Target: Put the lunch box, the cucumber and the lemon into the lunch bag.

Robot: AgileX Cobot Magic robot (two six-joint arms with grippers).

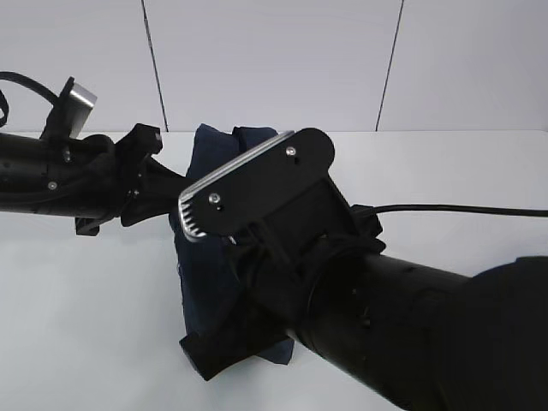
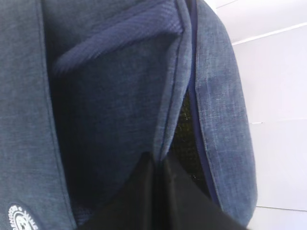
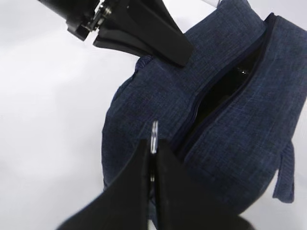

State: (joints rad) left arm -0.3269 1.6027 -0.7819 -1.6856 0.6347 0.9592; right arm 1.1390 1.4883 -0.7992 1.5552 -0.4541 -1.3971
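The lunch bag (image 1: 214, 291) lies on the white table (image 1: 86, 325), in the middle of the exterior view, mostly hidden behind the right arm (image 1: 385, 308); its zipper (image 3: 218, 103) is partly open, and a dark gap shows between the two fabric edges; the right gripper (image 3: 152, 158) is directly at the bag, just beside the near end of this gap, with its jaws pressed together on the silver ring pull (image 3: 154, 136), which stands up from between the fingertips; the left gripper (image 2: 156, 167) is also closed, its jaws together on the bag's fabric near the zipper seam; in the right wrist view the left gripper touches the bag on the far side, so the bag lies between both grippers.
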